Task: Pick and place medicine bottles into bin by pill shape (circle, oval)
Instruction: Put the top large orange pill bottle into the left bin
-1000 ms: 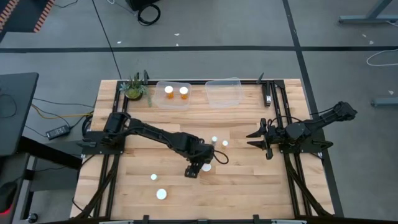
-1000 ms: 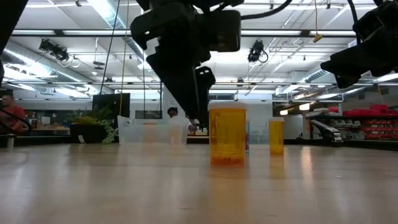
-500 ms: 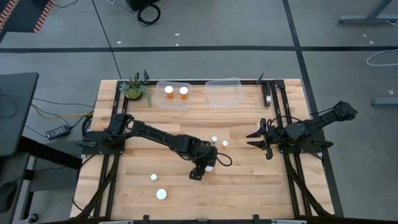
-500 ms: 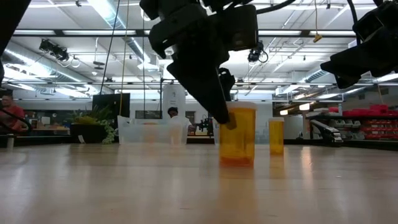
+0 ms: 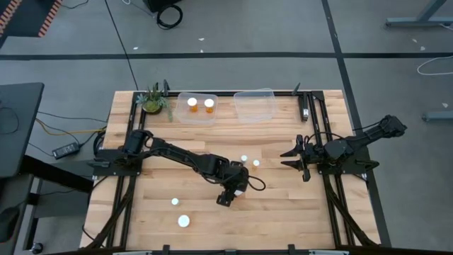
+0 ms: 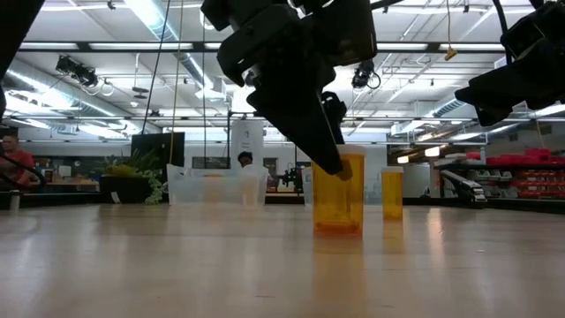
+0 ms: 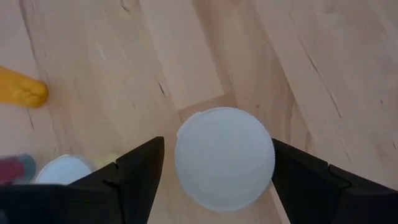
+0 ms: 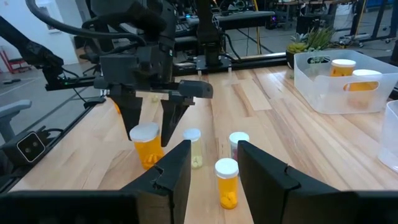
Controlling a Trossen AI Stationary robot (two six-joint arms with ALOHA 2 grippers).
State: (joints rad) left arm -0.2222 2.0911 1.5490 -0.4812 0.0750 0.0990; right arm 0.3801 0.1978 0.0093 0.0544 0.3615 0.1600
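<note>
My left gripper (image 5: 236,188) is open over an upright orange bottle with a white cap (image 7: 224,157), near the table's middle. Its fingers (image 7: 134,174) stand on both sides of the cap (image 8: 145,132), pointing down. The bottle's base rests on the wood (image 6: 339,201). Other bottles stand just beyond it (image 5: 244,159) (image 5: 255,163), and two stand nearer the front left (image 5: 175,202) (image 5: 184,221). Two orange bottles (image 5: 192,105) (image 5: 209,105) are in the left clear bin (image 5: 196,117). My right gripper (image 5: 290,159) waits open and empty at the right. My left gripper comes at the bottle from above, one finger on each side of the white cap's rim (image 7: 270,146). The gaps to the cap are narrow. I cannot tell whether either finger touches it.
An empty clear bin (image 5: 253,106) stands at the far edge right of the first bin. A small green potted plant (image 5: 152,100) is at the far left corner. In the right wrist view, several small bottles (image 8: 227,180) (image 8: 191,146) (image 8: 238,143) stand between the two grippers.
My left gripper has gone a little toward the table's right edge and stayed at the same height. The bottle has slid slightly toward the right and stays upright on the table.
</note>
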